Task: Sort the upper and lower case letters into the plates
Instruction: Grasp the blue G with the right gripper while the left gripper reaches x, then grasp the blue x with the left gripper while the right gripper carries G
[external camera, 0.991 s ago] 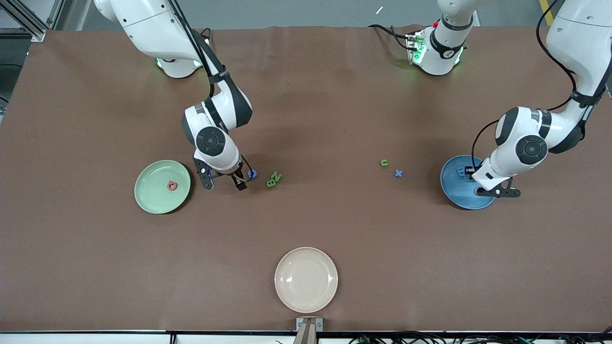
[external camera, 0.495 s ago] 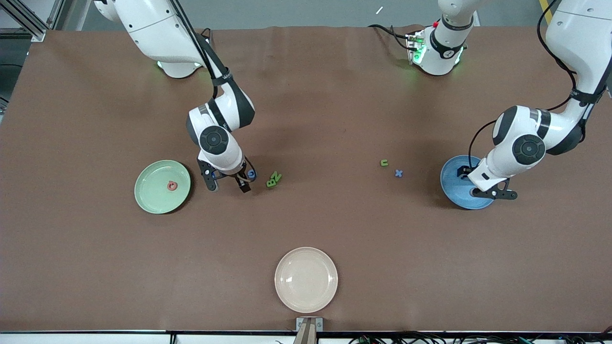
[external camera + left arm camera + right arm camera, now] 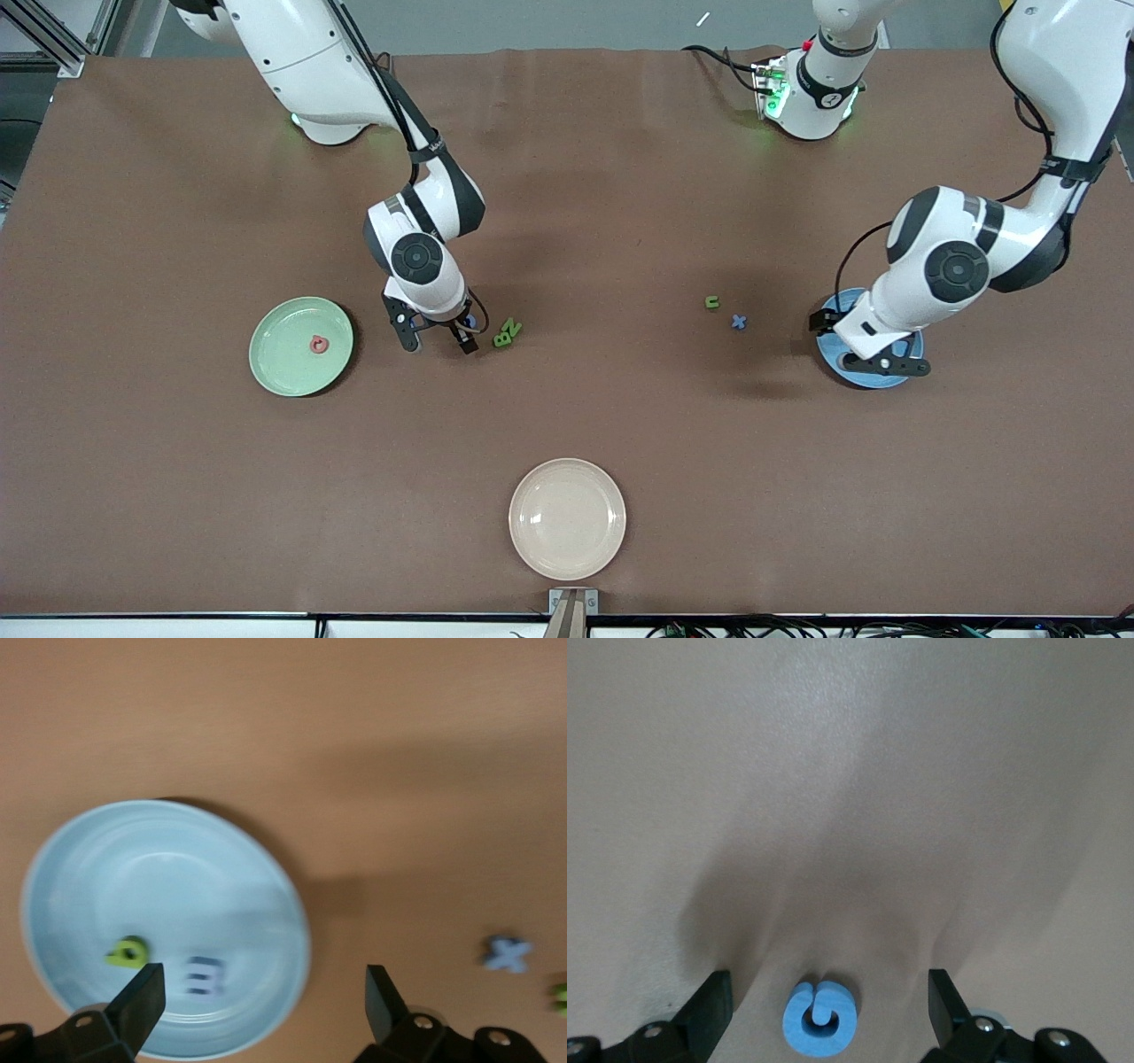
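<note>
Just beside the right hand (image 3: 440, 339), green letters (image 3: 507, 333) crowd the blue letter (image 3: 819, 1019).

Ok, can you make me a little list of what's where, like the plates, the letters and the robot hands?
Green plate: holds the pinkish red letter
Blue plate: holds a green letter and a blue letter
Cream plate: nearest the front camera
Loose letters: blue curl, two green letters, green u, blue x
Left gripper: open, over the blue plate
Right gripper: open, fingers either side of the blue curl
</note>
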Controlling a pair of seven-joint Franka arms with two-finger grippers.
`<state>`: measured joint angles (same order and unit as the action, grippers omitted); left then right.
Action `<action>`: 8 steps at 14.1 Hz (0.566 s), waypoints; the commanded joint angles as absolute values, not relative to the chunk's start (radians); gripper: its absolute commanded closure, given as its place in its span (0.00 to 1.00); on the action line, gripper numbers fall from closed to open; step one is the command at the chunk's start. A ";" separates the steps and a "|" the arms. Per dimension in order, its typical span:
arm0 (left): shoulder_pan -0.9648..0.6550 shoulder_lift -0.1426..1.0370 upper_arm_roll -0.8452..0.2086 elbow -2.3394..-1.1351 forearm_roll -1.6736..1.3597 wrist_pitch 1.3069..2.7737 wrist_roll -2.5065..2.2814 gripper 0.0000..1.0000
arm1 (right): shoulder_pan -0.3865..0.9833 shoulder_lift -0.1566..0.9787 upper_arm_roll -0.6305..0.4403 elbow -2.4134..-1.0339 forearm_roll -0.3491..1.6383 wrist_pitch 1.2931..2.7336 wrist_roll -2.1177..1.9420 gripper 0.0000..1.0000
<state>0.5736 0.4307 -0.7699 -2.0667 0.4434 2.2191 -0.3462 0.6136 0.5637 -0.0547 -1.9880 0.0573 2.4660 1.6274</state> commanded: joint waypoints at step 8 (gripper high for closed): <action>0.440 0.620 -0.770 -2.014 0.537 2.419 -0.601 0.05 | 0.621 0.568 -0.057 -1.977 0.058 2.473 1.649 0.56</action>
